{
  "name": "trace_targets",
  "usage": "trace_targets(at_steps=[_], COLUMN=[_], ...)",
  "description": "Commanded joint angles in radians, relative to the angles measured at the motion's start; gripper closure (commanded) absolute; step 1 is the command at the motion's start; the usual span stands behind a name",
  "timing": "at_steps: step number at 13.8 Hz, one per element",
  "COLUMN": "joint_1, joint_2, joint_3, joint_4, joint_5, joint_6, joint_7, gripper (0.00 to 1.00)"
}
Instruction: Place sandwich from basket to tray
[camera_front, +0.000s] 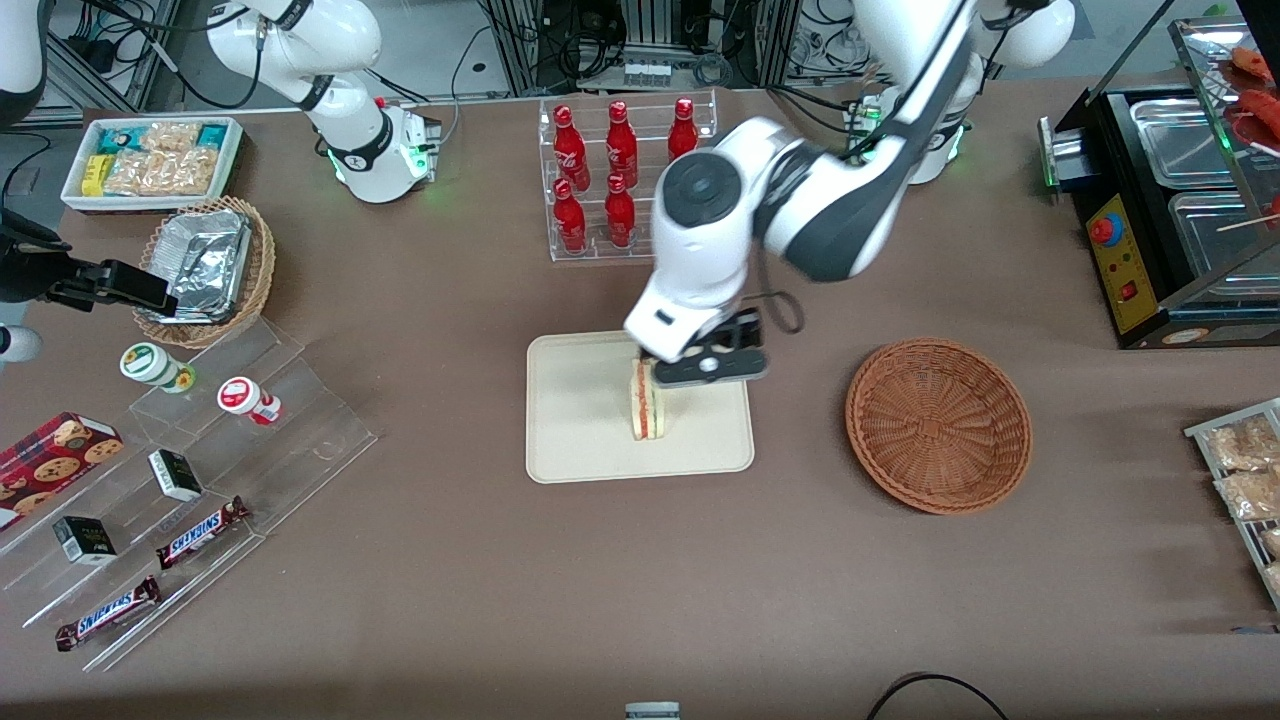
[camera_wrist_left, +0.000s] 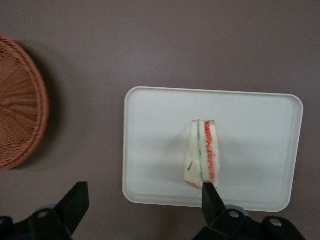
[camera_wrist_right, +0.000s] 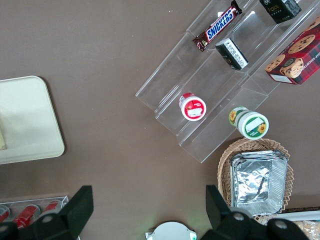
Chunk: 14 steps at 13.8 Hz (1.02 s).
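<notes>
The sandwich stands on its edge on the cream tray, its red and green filling showing. My gripper hovers well above the tray, over the sandwich's end farther from the front camera. Its fingers are spread wide with nothing between them, and one fingertip lines up with the sandwich's corner. The reddish-brown basket sits empty beside the tray, toward the working arm's end of the table.
A clear rack of red bottles stands farther from the front camera than the tray. Toward the parked arm's end are acrylic steps with snacks, a tan basket of foil containers and a white snack bin. A black machine stands at the working arm's end.
</notes>
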Motion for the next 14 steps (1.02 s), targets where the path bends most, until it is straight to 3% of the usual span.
trace_targets(at_steps=[1, 6, 11, 14], joint_1=[0.076, 0.246, 0.43, 0.511], joint_2=[-0.136, -0.341, -0.402, -0.417], joint_3=[-0.006, -0.006, -0.004, -0.004], joint_4=[-0.065, -0.216, -0.24, -0.243], joint_5=[-0.002, -0.008, -0.075, -0.077], joint_6=[-0.089, -0.12, -0.15, -0.184], joint_7=[0.08, 0.259, 0.482, 0.592], gripper=[0.0, 0.0, 0.0, 0.0])
